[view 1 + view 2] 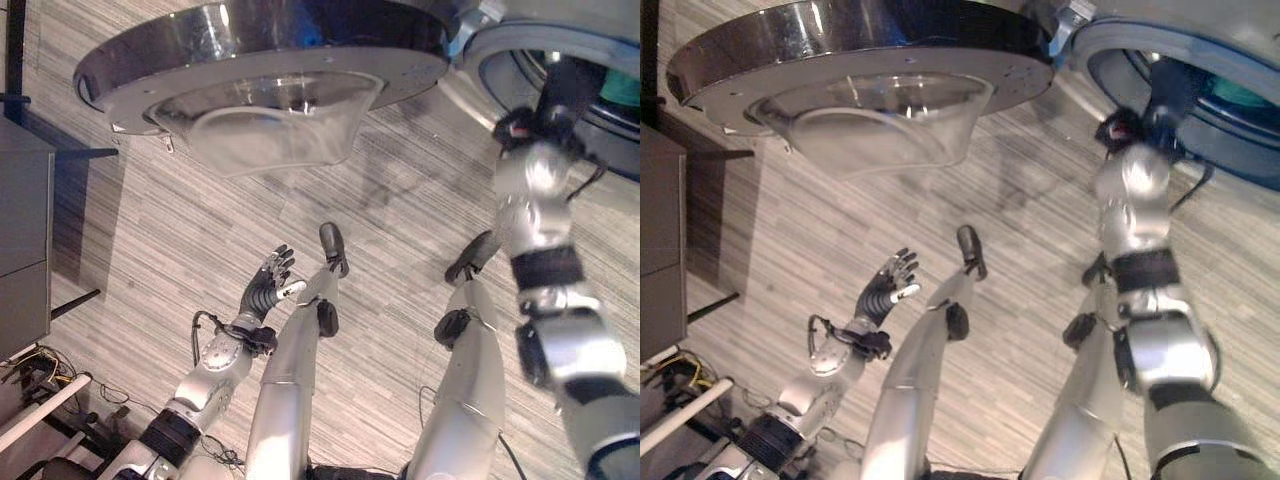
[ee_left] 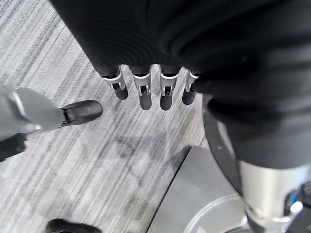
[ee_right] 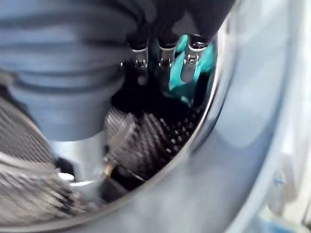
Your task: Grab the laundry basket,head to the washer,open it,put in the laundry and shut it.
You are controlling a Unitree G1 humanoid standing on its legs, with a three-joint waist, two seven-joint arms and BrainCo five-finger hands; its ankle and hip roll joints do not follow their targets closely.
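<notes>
The washer's round door (image 1: 260, 70) hangs open at the top, its glass bowl (image 1: 265, 125) facing down. To its right is the washer's opening (image 1: 1110, 50). My right arm (image 1: 530, 180) reaches into it. In the right wrist view my right hand (image 3: 164, 53) is inside the perforated drum (image 3: 141, 141), fingers straight, with teal laundry (image 3: 182, 80) lying just past the fingertips. The same teal cloth (image 1: 1240, 95) shows deep in the drum. My left hand (image 1: 265, 285) hangs low over the floor, open and empty, fingers (image 2: 145, 92) straight.
A dark cabinet (image 1: 25, 230) stands at the left, close to the open door's edge. Grey wood-look floor (image 1: 150, 230) spreads below the door and round the left hand.
</notes>
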